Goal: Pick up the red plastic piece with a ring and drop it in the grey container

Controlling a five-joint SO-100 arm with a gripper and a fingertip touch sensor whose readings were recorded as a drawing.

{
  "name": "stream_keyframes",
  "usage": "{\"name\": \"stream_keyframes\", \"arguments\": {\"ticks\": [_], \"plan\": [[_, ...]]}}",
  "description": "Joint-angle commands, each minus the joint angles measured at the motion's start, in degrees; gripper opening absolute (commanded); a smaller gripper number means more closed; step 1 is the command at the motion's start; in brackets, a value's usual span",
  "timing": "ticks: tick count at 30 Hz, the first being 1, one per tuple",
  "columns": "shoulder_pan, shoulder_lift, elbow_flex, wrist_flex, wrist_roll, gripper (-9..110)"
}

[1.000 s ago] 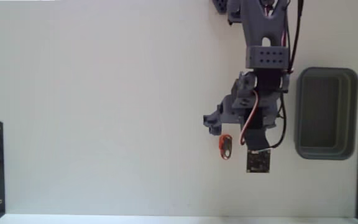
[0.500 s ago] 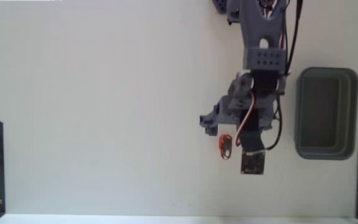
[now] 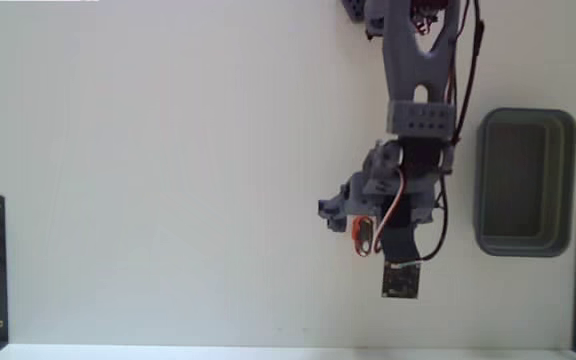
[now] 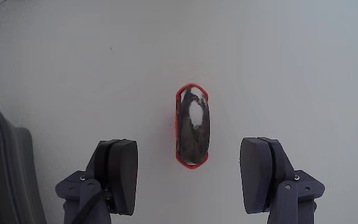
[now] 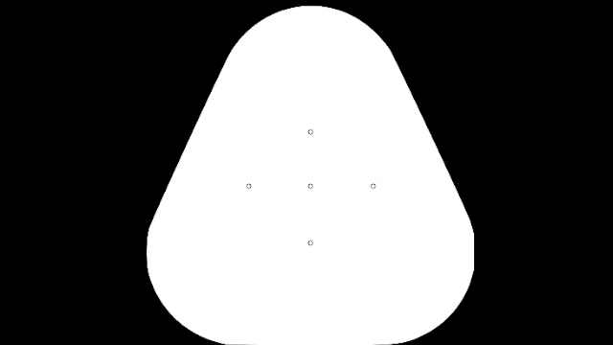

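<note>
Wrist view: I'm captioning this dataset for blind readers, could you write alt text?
An open gripper points down at a white table, its two dark fingers flanking, without touching, a small red plastic piece with a ring. A grey container's corner shows at the left edge.

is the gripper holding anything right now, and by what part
Nothing is held. In the wrist view the gripper is open, its fingers apart on either side of the red plastic piece, which lies on the table untouched.
</note>
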Motion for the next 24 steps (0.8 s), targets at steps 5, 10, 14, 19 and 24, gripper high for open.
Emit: {"name": "stream_keyframes", "arguments": {"ticks": [5, 10, 14, 19, 24], "plan": [[0.3, -2.9, -6.5, -1.7, 0.3, 110], [0.3, -5.0, -8.4, -1.8, 0.3, 110], [0.3, -5.0, -8.4, -1.8, 0.3, 110], [0.3, -5.0, -8.4, -1.8, 0.3, 110], [0.3, -5.0, -8.4, -1.8, 0.3, 110]]}}
